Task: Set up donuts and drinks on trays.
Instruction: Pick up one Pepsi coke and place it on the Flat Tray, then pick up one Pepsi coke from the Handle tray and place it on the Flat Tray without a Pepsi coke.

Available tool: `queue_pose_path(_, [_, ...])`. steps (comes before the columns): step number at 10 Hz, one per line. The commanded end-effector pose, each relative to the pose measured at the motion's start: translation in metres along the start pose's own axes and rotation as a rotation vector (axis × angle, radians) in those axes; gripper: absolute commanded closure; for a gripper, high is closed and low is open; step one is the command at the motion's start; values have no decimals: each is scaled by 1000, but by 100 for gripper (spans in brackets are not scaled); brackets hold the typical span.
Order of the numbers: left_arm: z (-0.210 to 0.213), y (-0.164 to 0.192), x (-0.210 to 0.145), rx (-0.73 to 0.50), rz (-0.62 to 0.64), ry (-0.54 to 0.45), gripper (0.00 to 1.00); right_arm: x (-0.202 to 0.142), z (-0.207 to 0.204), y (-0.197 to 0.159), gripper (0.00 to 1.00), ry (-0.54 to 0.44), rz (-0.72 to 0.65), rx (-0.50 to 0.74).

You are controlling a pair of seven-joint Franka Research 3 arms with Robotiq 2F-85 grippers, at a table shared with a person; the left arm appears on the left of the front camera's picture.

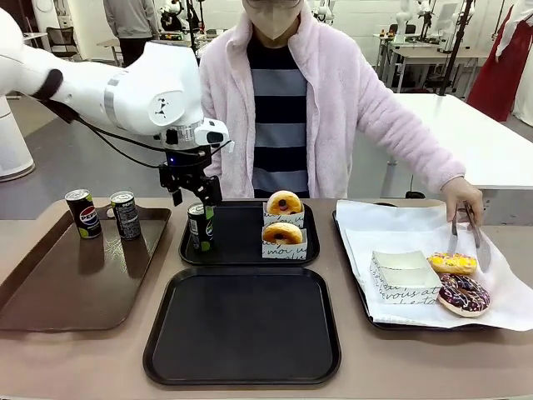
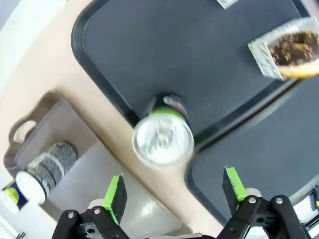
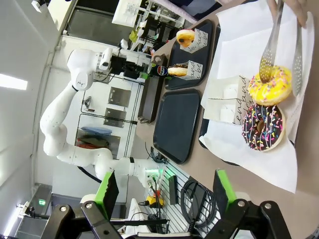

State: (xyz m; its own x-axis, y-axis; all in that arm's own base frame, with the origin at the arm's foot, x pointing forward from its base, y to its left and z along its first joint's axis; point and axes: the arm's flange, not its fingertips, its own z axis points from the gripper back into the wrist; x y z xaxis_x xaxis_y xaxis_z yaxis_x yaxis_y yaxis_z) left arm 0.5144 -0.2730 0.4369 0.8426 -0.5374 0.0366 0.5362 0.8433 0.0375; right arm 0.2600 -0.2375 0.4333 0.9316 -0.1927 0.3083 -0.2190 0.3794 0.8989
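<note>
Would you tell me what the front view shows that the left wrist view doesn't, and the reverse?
Front view, not the wrist view: the person's hand holding tongs by the yellow-iced donut and chocolate-sprinkled donut on white paper. Left wrist view, not the front: the can with its silver top face-on, and the green pads of the open left tool. Both: that can on the far black tray, two cans on the brown tray, a sleeved donut.

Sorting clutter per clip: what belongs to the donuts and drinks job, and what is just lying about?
Job: far black tray, near black tray, brown tray, paper-lined tray, placed can, two waiting cans, two sleeved donuts, yellow donut, chocolate donut, empty sleeves, tongs.
Lying about: rear table.
</note>
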Motion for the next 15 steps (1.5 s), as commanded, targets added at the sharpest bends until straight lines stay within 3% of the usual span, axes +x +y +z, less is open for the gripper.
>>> queue_pose_path(1, [29,-12,-57,1,-80,-51,0,1,2,0,0,-5,13,12])
queue_pose_path(4, [49,-21,-124,-35,-85,-134,0,1,2,0,0,-5,13,12])
queue_pose_path(6, [54,-10,-120,-52,-63,-108,0,1,2,0,0,-5,13,12])
queue_pose_path(7, [58,-24,-117,-13,-66,-104,0,1,2,0,0,-5,13,12])
queue_pose_path(12, [57,-23,-121,-23,-64,-104,0,1,2,0,0,-5,13,12])
queue_pose_path(13, [63,28,-105,-72,40,-96,0,1,2,0,0,-5,13,12])
queue_pose_path(15, [79,98,-133,-75,186,-121,0,1,2,0,0,-5,13,12])
